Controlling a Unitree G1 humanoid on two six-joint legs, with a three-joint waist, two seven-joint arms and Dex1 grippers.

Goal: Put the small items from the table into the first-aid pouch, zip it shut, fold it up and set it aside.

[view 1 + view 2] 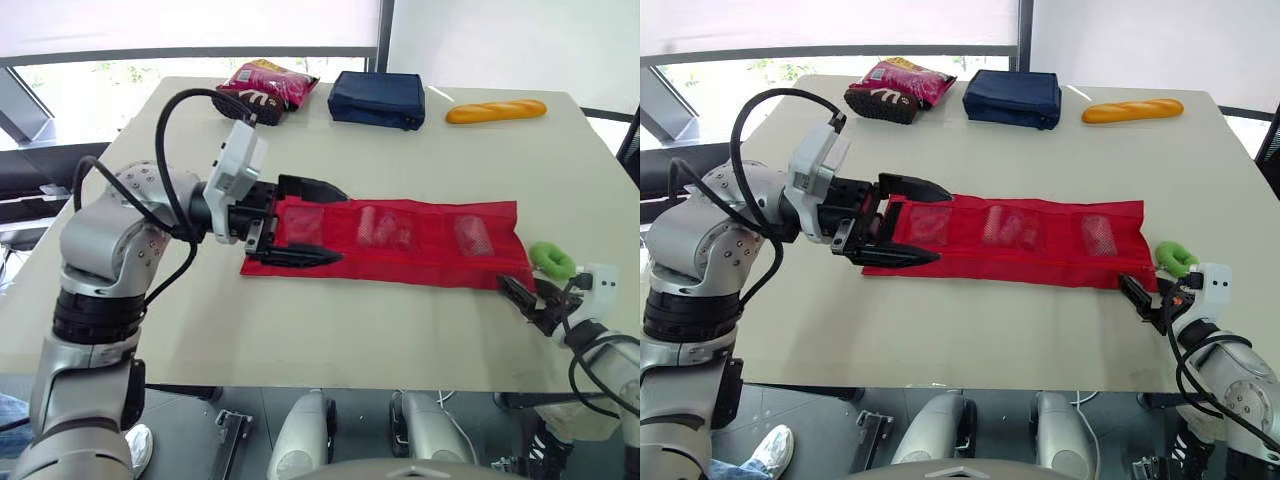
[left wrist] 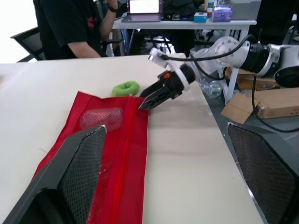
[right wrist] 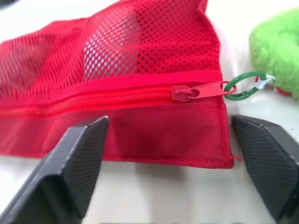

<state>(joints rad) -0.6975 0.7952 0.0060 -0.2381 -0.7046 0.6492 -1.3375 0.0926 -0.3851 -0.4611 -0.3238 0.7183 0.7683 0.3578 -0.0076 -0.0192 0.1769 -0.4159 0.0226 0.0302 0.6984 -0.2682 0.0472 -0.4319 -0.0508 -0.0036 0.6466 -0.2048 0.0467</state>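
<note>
The red first-aid pouch [image 1: 400, 240] lies unfolded flat along the table, with small items showing through its mesh pockets. Its zipper slider [image 3: 194, 91] sits at the right end, and a green ring [image 3: 243, 85] links it to a fuzzy green tag [image 1: 552, 260]. My left gripper [image 1: 340, 225] is open, held well above the pouch's left end. Low over the table at the pouch's front right corner, my right gripper [image 1: 515, 295] is open, with that corner and the slider just ahead of its fingers [image 3: 70, 158].
At the table's far side lie a red snack bag [image 1: 268, 88], a navy pouch [image 1: 378, 98] and a bread roll [image 1: 496, 111]. The table's front edge runs some way nearer me than the right gripper's fingers. A person in black [image 2: 74, 23] sits beyond the right end.
</note>
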